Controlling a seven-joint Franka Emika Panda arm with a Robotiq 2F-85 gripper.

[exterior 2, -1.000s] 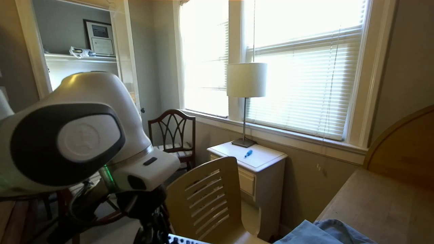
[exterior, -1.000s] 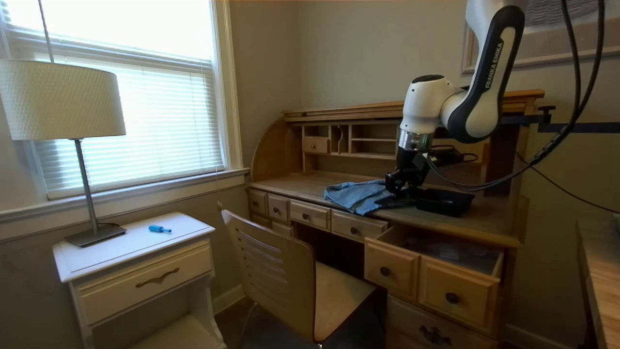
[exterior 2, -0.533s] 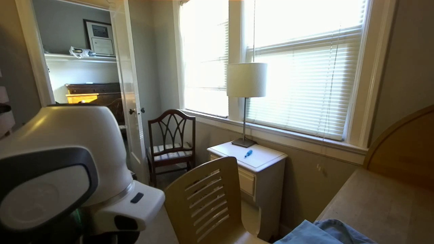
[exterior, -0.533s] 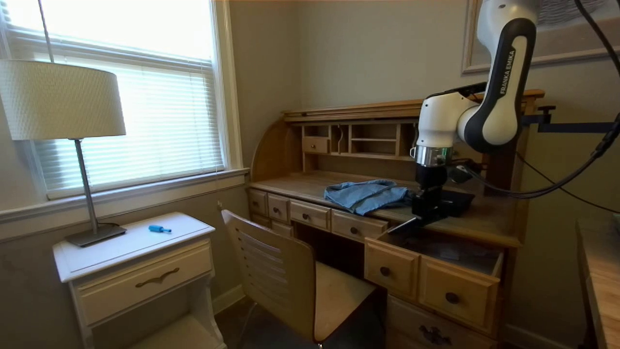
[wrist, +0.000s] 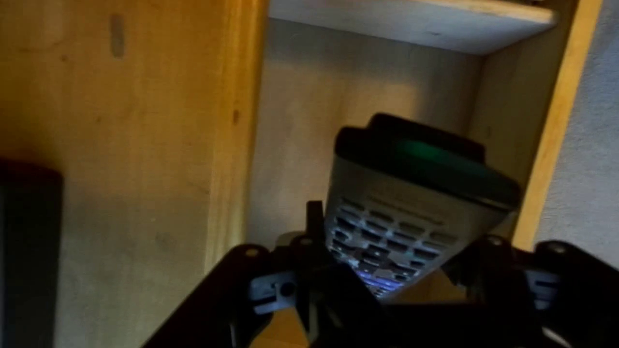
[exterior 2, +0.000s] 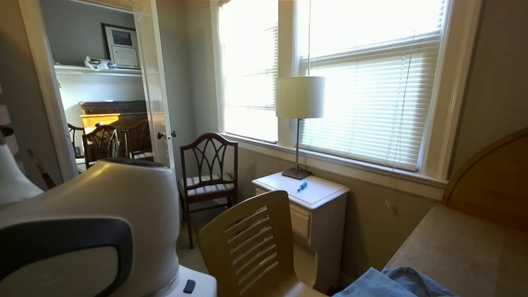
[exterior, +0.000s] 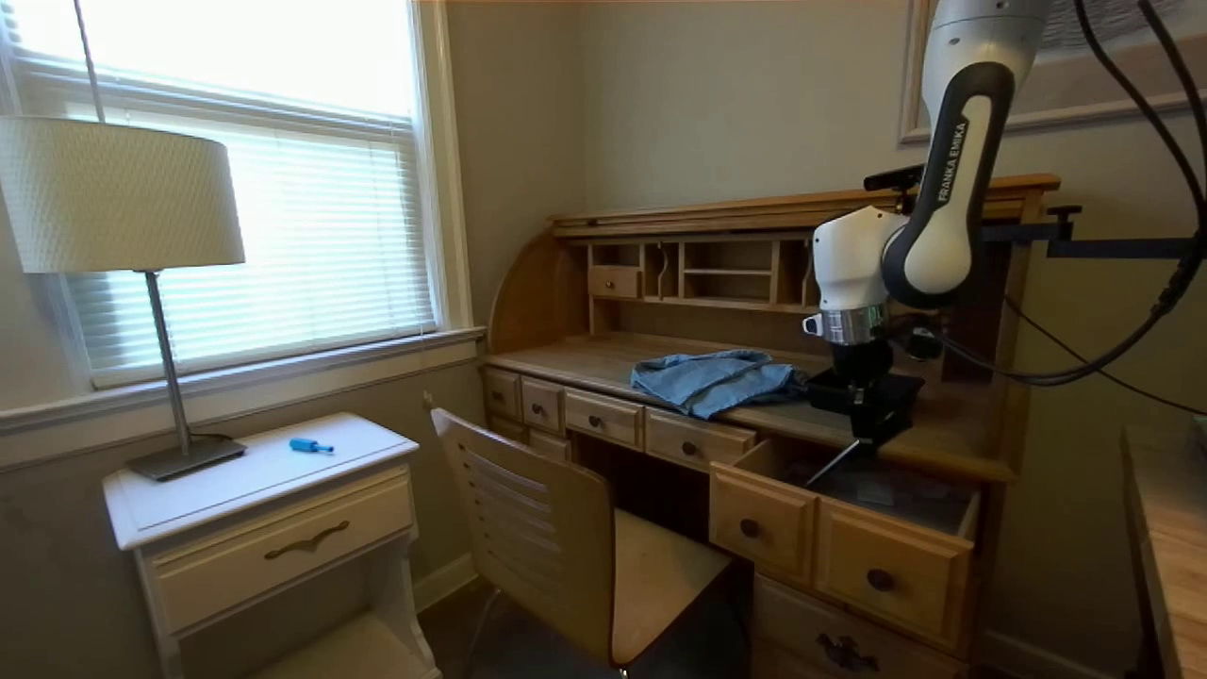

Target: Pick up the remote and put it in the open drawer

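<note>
In the wrist view, the fingers (wrist: 309, 263) were clamped on the remote (wrist: 406, 212), which hung tilted over the open drawer (wrist: 329, 96). In an exterior view, the remote slanted down at the drawer's mouth; whether its tip sat below the rim, I could not tell. A blue cloth (exterior: 712, 382) lay on the wooden surface (exterior: 599, 353). In an exterior view, a blue tool (exterior 2: 302, 187) lay on a white nightstand (exterior 2: 326, 193).

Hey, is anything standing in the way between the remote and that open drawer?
Nothing visible does: the gripper holds the remote over the open drawer, and in the wrist view the drawer's floor shows just past it.
</note>
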